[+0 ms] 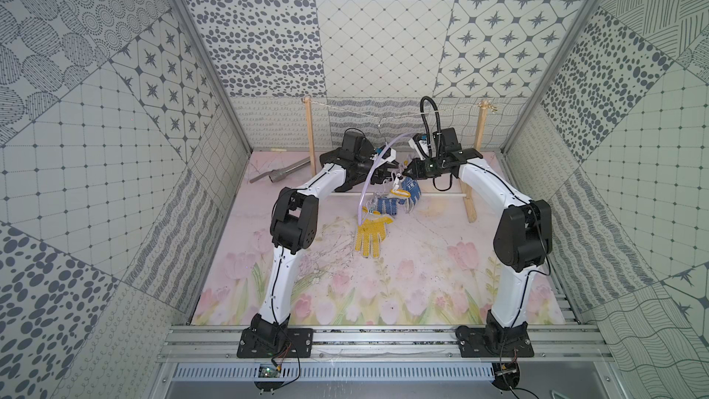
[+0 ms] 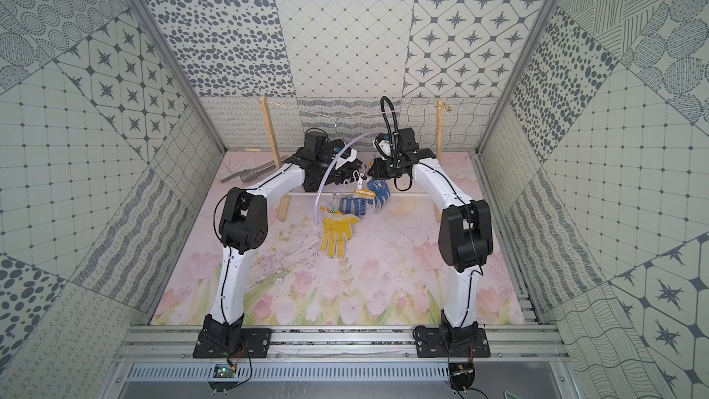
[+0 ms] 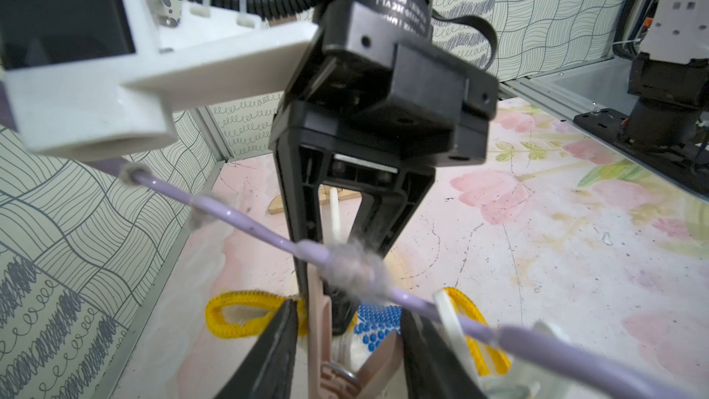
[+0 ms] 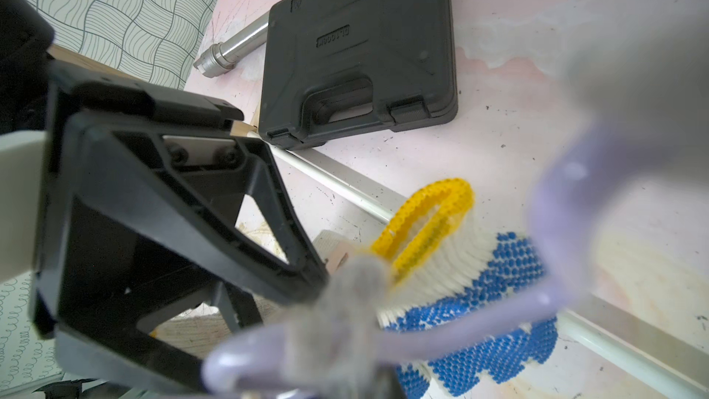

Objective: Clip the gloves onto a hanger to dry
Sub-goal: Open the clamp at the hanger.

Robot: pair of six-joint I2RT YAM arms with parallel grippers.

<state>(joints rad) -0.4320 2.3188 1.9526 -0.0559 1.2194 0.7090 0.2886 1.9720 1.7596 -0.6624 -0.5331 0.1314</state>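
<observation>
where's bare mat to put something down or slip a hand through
Widest free patch: front of the mat, from the yellow glove to the metal rail. A smaller one between the blue gloves and the right foot of the wooden frame. Crowded: back middle, around hanger and black case.

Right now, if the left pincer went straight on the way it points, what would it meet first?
With the pale pink plastic peg between its jaws, the left pincer would probably meet the right pincer's black fingers first; depth is unclear.
</observation>
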